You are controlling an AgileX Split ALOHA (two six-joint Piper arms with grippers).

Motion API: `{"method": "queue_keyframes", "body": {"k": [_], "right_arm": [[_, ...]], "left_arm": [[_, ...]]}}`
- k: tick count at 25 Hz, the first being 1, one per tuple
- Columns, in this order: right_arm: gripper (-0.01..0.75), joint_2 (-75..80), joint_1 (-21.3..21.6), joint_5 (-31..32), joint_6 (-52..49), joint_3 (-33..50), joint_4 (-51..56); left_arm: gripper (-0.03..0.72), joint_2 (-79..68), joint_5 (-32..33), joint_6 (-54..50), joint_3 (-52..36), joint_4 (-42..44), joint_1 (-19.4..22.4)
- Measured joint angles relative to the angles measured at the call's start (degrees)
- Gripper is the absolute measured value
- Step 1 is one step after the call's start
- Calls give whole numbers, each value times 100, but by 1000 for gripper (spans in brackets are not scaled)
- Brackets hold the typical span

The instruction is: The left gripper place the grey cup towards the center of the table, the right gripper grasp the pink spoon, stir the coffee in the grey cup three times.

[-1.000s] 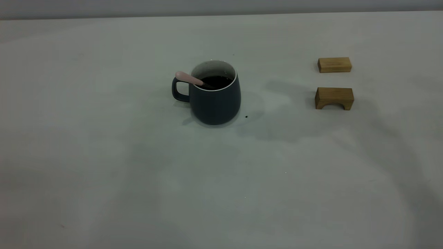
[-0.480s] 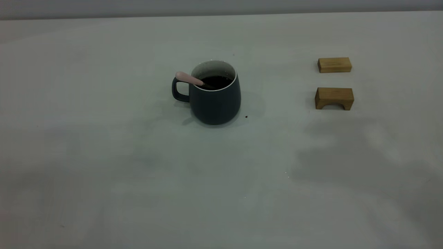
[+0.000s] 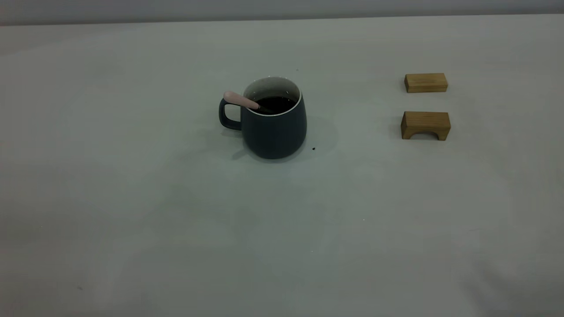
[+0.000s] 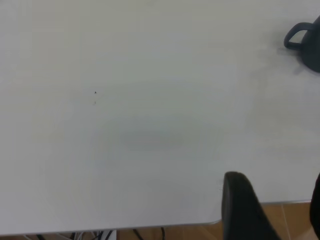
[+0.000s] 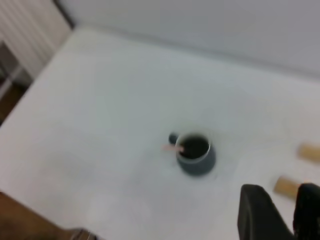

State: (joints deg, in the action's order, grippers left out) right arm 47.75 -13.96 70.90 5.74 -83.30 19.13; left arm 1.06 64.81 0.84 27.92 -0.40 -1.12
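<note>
The grey cup (image 3: 275,132) stands upright near the middle of the table (image 3: 132,198), its handle pointing left. Dark coffee (image 3: 275,104) fills it. The pink spoon (image 3: 240,100) rests inside, its handle leaning out over the rim above the cup's handle. Neither gripper shows in the exterior view. In the left wrist view my left gripper (image 4: 276,180) is open and empty over the table's near edge, with the cup (image 4: 312,55) far off. In the right wrist view my right gripper (image 5: 281,190) is open and empty, high above and apart from the cup (image 5: 200,162) and spoon (image 5: 172,147).
Two tan wooden blocks lie to the right of the cup, a flat one (image 3: 426,82) and an arched one (image 3: 425,124). A tiny dark speck (image 3: 313,149) sits beside the cup's base. Wooden floor (image 4: 292,220) shows past the table's edge.
The arm shadows on the table beside the cup have slid toward the near right and faded out. The cup, spoon and blocks have not moved.
</note>
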Motion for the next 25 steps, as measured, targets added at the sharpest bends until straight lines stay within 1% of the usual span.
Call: {"method": "queue_keyframes", "body": {"k": [3,5,11,16,18,21,25], "right_arm": [[224,-927,6,0,13,409,-74],[227,-1482,87,0,31,855,-99],[231,-2625,894,0,93,2520,-192],[235,-3444,1418,0,563,4004,-411],[236,-3715,1513,0,787,4451,-496],[236,-4060,1520,0,960,4969,-588],[236,-4477,1520,-300,985,5399,-818]], "left_arm": [[406,0,0,0,0,0,0],[406,0,0,0,0,0,0],[406,0,0,0,0,0,0],[406,0,0,0,0,0,0],[406,0,0,0,0,0,0],[406,0,0,0,0,0,0],[406,0,0,0,0,0,0]]}}
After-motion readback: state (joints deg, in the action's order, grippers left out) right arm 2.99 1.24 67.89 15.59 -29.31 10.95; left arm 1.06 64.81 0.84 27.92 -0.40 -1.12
